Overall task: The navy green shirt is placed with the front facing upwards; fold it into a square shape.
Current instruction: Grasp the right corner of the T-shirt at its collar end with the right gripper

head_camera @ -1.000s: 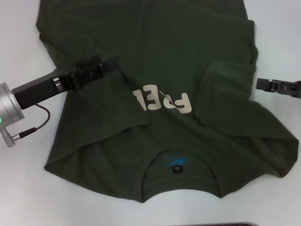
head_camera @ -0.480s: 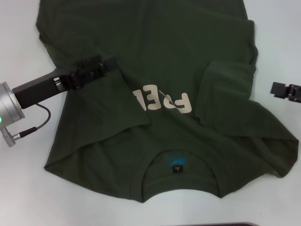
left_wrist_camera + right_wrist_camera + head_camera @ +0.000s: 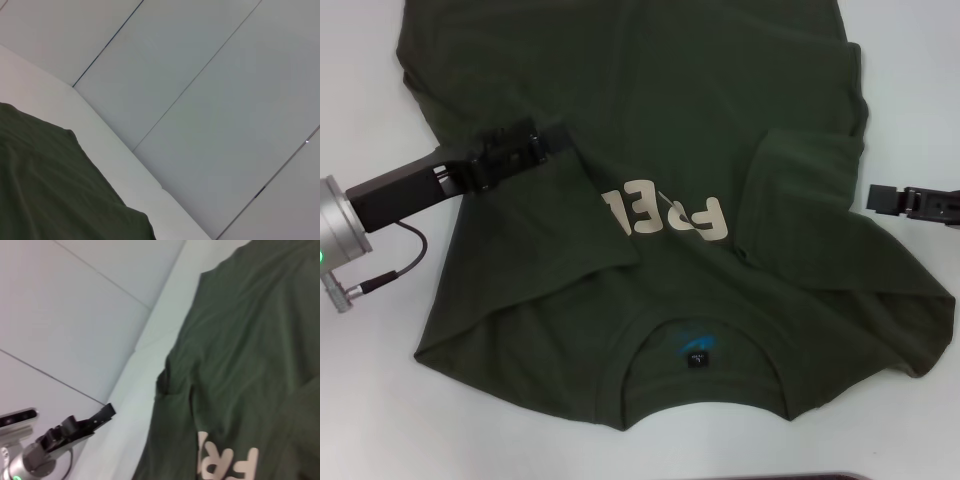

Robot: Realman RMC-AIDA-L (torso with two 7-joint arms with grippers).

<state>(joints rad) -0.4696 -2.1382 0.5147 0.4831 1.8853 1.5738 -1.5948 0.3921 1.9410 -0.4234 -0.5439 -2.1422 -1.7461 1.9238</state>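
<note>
The navy green shirt point(image 3: 650, 200) lies spread across the white table point(image 3: 380, 400), collar toward the robot, with the small black neck label point(image 3: 697, 358) showing inside the neckline. Both sides are folded in over the chest. The flap on the robot's left covers part of the cream letters point(image 3: 665, 215), so only a few of them can be read. The flap on the robot's right is a narrower fold lying just beside the letters, and below it the cloth bunches into loose ridges running out to the shirt's corner.

The left gripper point(image 3: 552, 137) reaches in from the robot's left, with its dark fingers point(image 3: 525, 147) well above the cloth at the upper edge of the left flap. They are open and clear of the fabric, neither pinching it nor resting on it. A thin black cable point(image 3: 395, 262) loops in the air beside the arm's silver wrist.

The right gripper point(image 3: 880, 198) hangs at the shirt's right edge, over the table just where the cloth ends. Only its dark tip shows, and I cannot tell how its fingers stand.

The right wrist view shows the shirt point(image 3: 240, 365) running up the table, with the left gripper point(image 3: 102, 413) well off at its far side.
</note>
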